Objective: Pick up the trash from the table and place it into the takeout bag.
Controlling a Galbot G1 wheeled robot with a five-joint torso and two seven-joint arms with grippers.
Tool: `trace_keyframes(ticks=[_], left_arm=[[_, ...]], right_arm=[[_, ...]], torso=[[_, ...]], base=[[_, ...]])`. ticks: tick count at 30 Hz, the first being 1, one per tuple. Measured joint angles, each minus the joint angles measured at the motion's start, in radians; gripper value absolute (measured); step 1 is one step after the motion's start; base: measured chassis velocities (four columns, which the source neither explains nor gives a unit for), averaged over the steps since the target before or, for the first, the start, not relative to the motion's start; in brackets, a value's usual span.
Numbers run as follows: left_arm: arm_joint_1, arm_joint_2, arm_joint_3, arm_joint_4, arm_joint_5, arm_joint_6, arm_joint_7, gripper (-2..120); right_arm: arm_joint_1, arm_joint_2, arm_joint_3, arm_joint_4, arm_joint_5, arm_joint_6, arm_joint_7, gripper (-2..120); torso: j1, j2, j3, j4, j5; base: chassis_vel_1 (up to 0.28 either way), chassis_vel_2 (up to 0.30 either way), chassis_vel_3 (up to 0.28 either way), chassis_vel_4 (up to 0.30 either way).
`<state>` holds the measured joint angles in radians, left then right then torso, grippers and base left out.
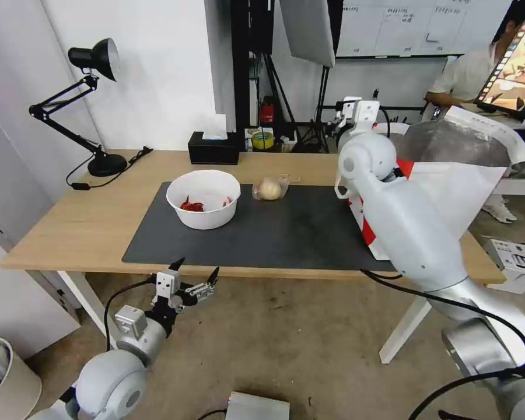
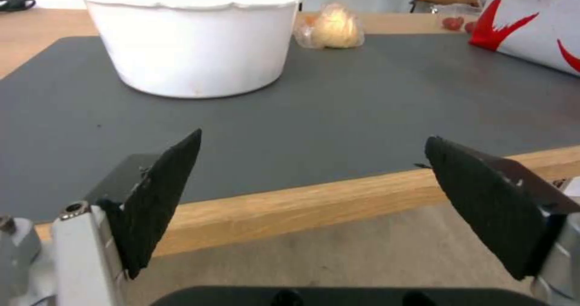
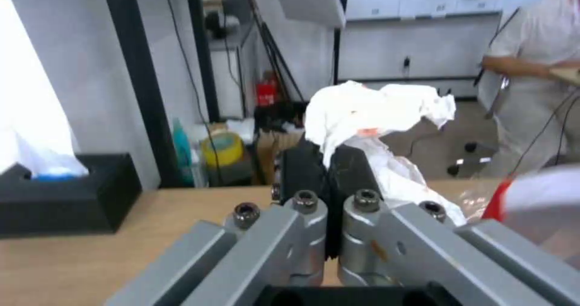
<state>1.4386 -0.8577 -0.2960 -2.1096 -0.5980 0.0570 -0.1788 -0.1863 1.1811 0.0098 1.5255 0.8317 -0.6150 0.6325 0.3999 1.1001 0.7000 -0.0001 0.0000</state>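
The crumpled white tissue (image 3: 369, 109) is a ragged, bunched wad with a faint orange-red smear on one fold, and it sticks out above the right gripper (image 3: 326, 170), whose two black pads are pressed together on its lower edge. In the right wrist view it sits at centre frame, raised above the far part of the table (image 3: 90, 260), with the black tissue box (image 3: 66, 192) at the left edge and a red-and-white corner of the takeout bag (image 3: 538, 197) at the right.

The head view does not show the tissue. It shows the right arm reaching up the right half of the frame toward the takeout bag (image 1: 449, 175), which stands open on the right end of the table (image 1: 70, 227), silver lining showing. On the dark grey mat (image 1: 274, 233) at centre sit the white round bowl (image 1: 204, 198) with red scraps inside and, just right of it, the clear bag with beige bun (image 1: 269, 188).

The left gripper (image 1: 195, 274) hovers at lower left, just off the table's near edge, fingers spread apart. The left wrist view looks between those black pads across the mat at the bowl's plain white wall (image 2: 193, 47) and the bun bag (image 2: 332, 27) behind it.
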Motion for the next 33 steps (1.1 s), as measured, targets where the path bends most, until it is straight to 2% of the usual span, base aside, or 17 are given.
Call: trace_keyframes(ticks=[10,13,17,24,33], left_arm=[[0.095,-0.040,-0.093,-0.036,0.031,-0.020,0.001,100],[0.121,-0.052,-0.121,-0.051,0.037,-0.024,0.002,100],[0.124,-0.052,-0.123,-0.055,0.038,-0.024,0.003,100],[0.122,-0.045,-0.121,-0.060,0.038,-0.024,0.005,100],[0.117,-0.039,-0.114,-0.062,0.038,-0.023,0.005,100]], right_arm=[[0.009,-0.046,0.034,0.059,-0.005,-0.031,0.022,0],[-0.025,-0.082,0.059,0.100,-0.004,-0.052,0.051,0],[-0.063,-0.120,0.084,0.138,0.006,-0.061,0.068,0],[-0.198,-0.242,0.171,0.243,0.084,-0.077,0.100,0],[-0.290,-0.288,0.225,0.280,0.145,-0.077,0.101,0]], torso=[[0.000,0.000,0.000,0.0003,0.0001],[0.000,0.000,0.000,0.0004,0.0001],[0.000,0.000,0.000,0.0002,0.0001],[0.000,0.000,0.000,0.0000,0.0002],[0.000,0.000,0.000,0.0000,0.0001]], base=[[0.000,0.000,0.000,0.000],[0.000,0.000,0.000,0.000],[0.000,0.000,0.000,0.000],[0.000,0.000,0.000,0.000],[0.000,0.000,0.000,0.000]])
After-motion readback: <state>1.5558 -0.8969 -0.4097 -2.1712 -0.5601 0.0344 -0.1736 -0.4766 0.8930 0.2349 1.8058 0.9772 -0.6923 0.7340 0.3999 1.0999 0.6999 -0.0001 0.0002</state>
